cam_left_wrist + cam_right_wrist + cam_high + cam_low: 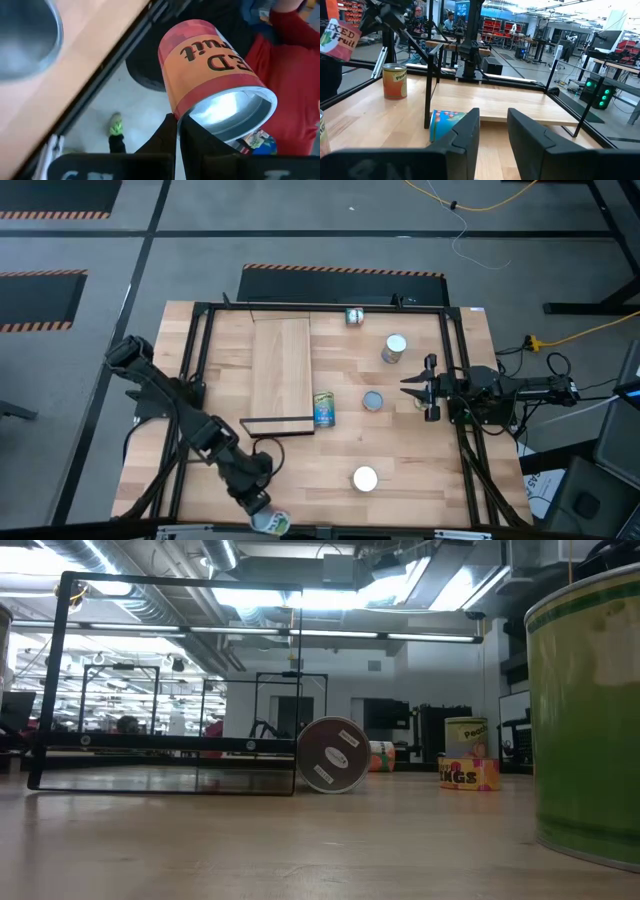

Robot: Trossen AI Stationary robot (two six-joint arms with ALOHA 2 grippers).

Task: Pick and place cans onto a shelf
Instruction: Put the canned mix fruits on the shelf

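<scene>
Left gripper (262, 518) at bottom center of the high view, jaws clamped on a red-orange fruit can (210, 80). Right gripper (412, 387) mid-right, jaws apart, empty. Shelf (281, 375) bare.

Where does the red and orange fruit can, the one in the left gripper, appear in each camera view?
High view: the fruit can is at the bottom edge, left of centre, by the table's edge.
Low view: not in it.
Left wrist view: middle of the picture, label upside down.
Right wrist view: top left corner, cut by the picture's edge.
Shared landmark: the left gripper, shut on the can's rim.
</scene>
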